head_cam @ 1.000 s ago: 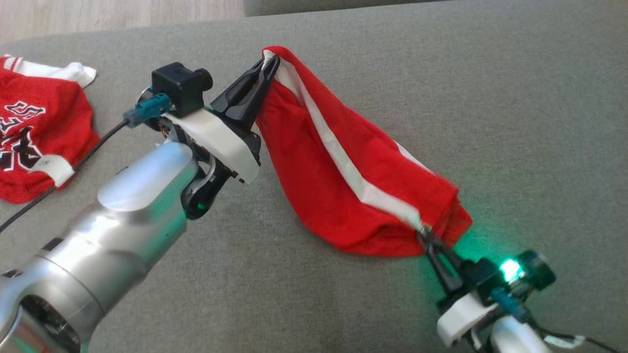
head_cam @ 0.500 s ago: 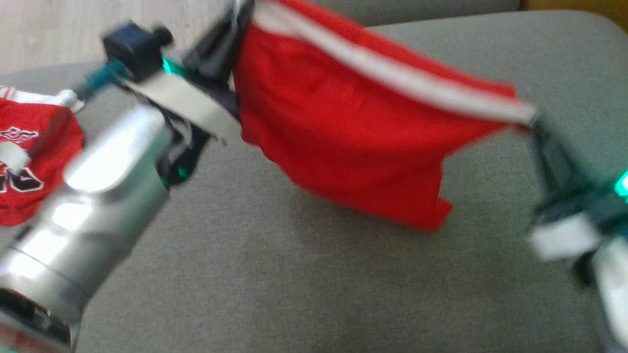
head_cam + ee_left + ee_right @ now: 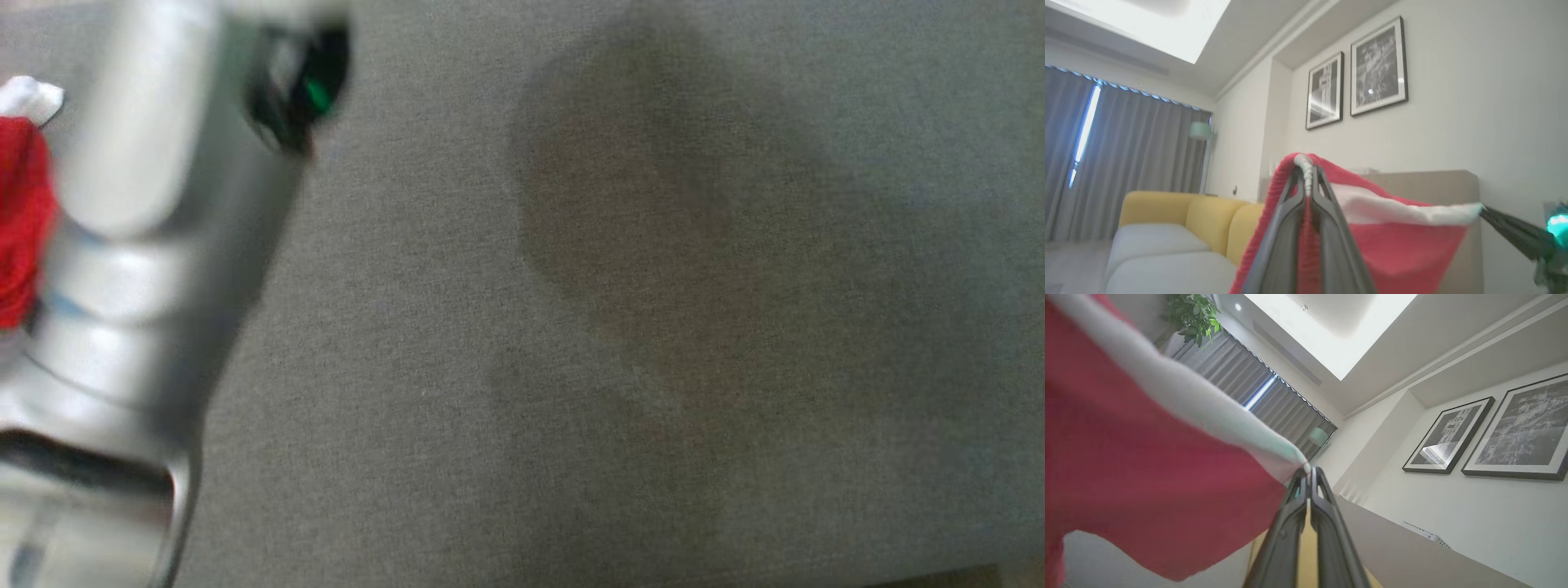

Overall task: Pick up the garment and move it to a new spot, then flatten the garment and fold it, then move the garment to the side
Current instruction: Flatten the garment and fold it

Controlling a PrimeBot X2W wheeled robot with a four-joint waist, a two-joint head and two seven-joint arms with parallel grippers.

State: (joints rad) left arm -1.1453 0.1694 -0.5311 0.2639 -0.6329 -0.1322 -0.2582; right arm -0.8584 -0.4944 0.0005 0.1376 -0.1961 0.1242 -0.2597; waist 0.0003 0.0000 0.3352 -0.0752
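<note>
Head view: a blurred forearm [image 3: 139,204] at left over the grey cushion [image 3: 571,425]; left wrist view: the left gripper [image 3: 1308,173] clamps the red garment [image 3: 1404,253] at bottom centre; right wrist view: the right gripper [image 3: 1309,472] pinches its white trim [image 3: 1208,404] mid-frame, so lowering both level, edge taut, should lay it flat.

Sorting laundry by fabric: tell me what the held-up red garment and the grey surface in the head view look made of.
Red garment: soft knit cloth, matte, possibly sports jersey; a ribbed texture shows along its raised edge and it hangs in loose folds. Its white band: similar soft trim, blurred. Grey surface: woven upholstery fabric, matte, with a fine visible grain.
</note>
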